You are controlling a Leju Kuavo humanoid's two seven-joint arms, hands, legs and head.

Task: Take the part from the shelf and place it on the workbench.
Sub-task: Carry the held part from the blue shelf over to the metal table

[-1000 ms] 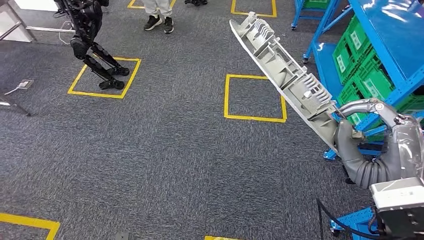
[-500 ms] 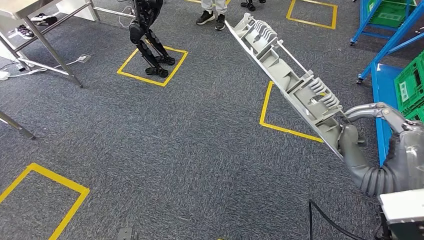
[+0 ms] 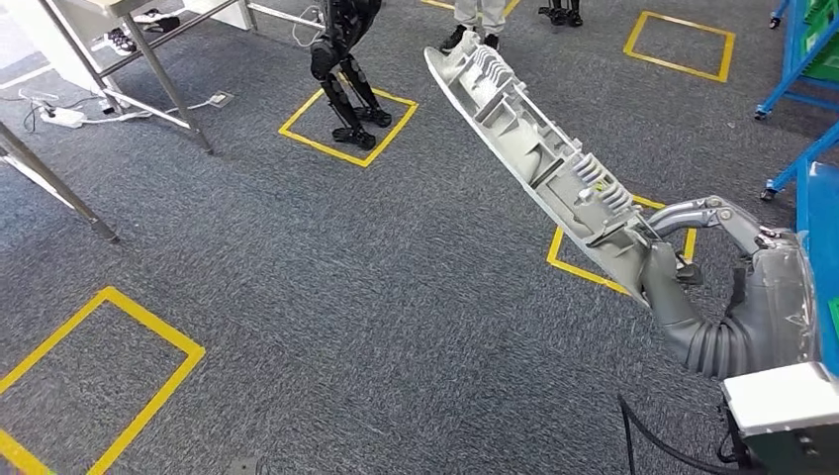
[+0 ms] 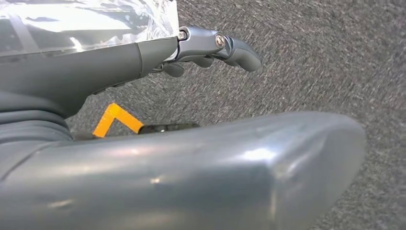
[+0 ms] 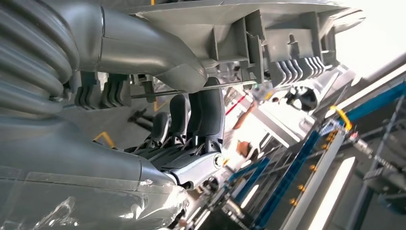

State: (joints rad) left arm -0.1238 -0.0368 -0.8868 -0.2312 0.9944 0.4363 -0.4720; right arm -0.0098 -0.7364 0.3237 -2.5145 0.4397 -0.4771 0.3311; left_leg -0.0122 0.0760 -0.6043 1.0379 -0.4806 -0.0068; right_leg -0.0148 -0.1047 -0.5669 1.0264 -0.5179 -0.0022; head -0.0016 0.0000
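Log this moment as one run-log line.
phase: carrying | right hand: holds grey part | left hand: empty, fingers curled | workbench: not reached

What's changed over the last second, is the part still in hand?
The whole view has swung: the camera turned away from the blue shelf toward a metal table. The right hand still grips the long grey part at its lower end, tilted as before.

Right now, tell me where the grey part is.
In the head view the grey part is held in the right hand, on the right, slanting up over the carpet toward another robot's black legs.
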